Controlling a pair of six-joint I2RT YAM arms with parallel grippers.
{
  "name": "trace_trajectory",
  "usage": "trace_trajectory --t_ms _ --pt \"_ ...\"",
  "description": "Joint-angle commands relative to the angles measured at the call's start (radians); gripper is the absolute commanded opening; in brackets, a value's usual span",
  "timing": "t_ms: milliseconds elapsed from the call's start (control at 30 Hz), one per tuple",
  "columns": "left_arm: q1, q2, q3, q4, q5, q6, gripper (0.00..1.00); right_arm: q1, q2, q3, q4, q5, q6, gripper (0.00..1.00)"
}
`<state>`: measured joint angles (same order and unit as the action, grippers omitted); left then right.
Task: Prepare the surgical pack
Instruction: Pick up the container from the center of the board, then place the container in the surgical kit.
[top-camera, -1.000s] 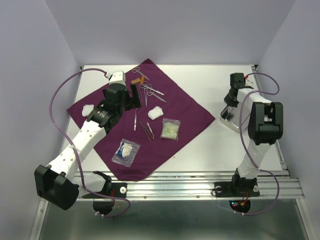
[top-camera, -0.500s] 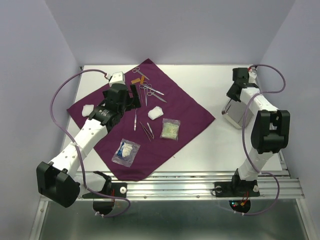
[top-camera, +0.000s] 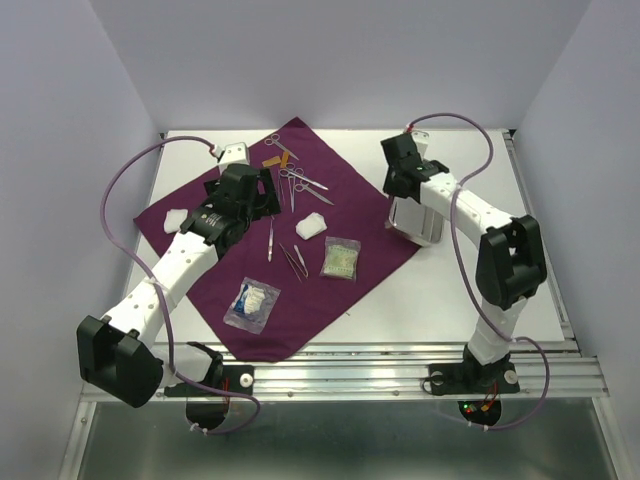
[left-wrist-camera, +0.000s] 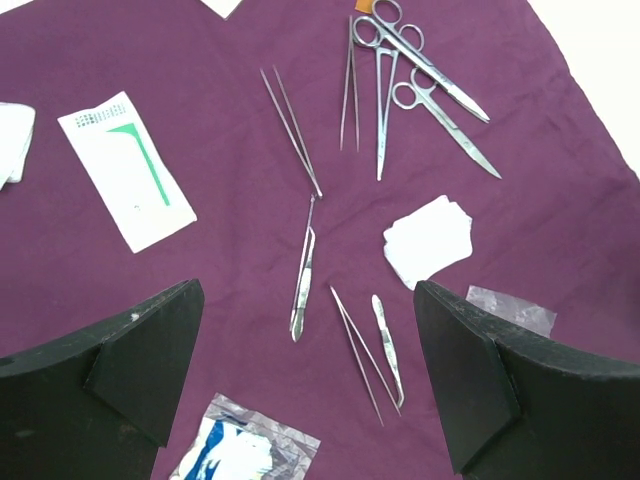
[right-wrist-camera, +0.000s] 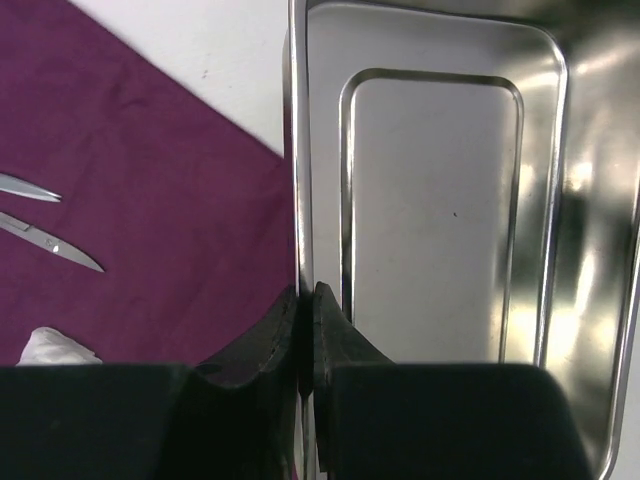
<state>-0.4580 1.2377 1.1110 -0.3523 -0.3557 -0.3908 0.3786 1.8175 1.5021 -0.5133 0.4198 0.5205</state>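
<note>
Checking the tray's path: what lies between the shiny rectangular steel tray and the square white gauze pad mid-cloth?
Only bare dark-purple cloth separates the shiny steel tray from the white gauze pad, clearest in the top view.

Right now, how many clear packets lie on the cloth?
2. The blue-and-white packet lies near the cloth's near edge; the pale packet lies mid-cloth, near a gauze pad. The left arm may hide more.
</note>
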Motion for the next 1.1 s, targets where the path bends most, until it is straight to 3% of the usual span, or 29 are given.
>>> trace_trajectory --t_ms 0,367,567,733,1067 --pt "0.004 -0.029 0.038 -0.019 -0.052 -0.017 0.99 0.065 0.071 0.095 -0.005 0.117 -0.014 0.01" --pt "0.055 0.031 0.046 -0.05 0.073 -0.048 0.99 0.192 0.215 0.173 -0.007 0.198 -0.106 0.01" --pt "0.058 0.039 0.039 -0.04 0.09 -0.046 0.99 0.214 0.258 0.198 -0.001 0.201 -0.165 0.01" --pt "0.064 0.022 0.02 0.01 0.197 -0.039 0.99 0.232 0.27 0.207 0.027 0.195 -0.212 0.01" --pt "0.071 0.023 0.016 0.013 0.208 -0.039 0.99 0.241 0.295 0.222 0.038 0.152 -0.244 0.01"
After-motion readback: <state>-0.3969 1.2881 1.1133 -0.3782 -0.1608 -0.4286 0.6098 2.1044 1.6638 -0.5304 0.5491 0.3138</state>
